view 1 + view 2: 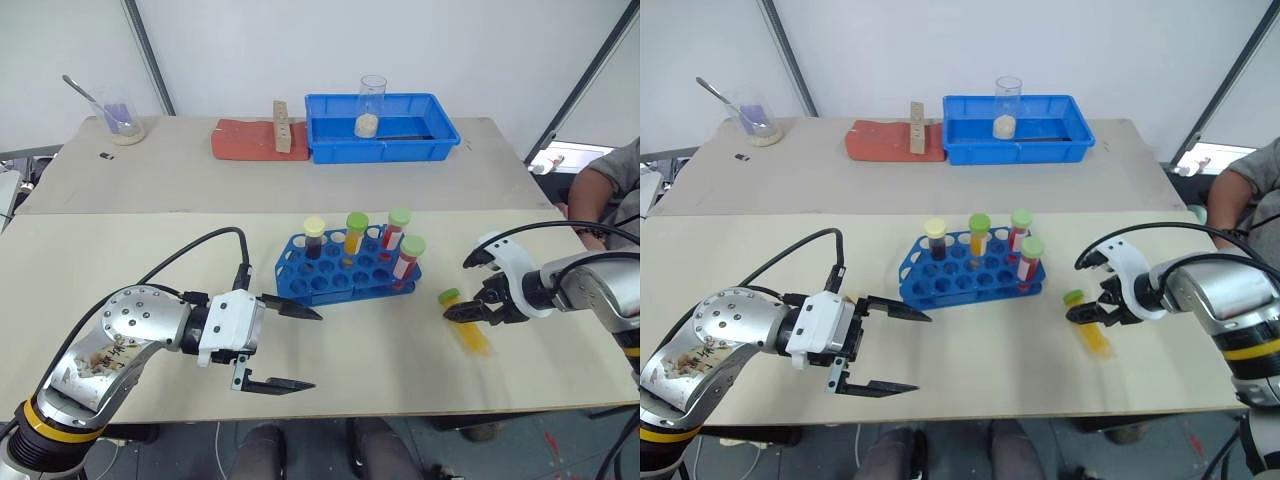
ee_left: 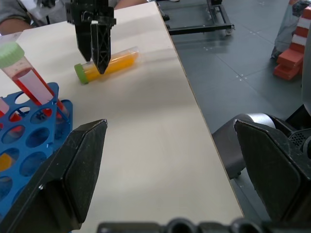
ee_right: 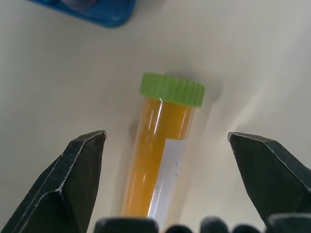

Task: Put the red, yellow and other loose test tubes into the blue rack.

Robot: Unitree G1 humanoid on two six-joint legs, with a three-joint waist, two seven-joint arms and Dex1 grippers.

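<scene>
Lying on table (image 1: 380,370): yellow tube (image 3: 158,165), blank white label, green cap.

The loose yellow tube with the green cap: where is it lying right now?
The yellow tube lies flat on the near table, to the right of the blue rack, directly beneath the right hand, whose open fingers straddle it.

No legible text or labels.
</scene>
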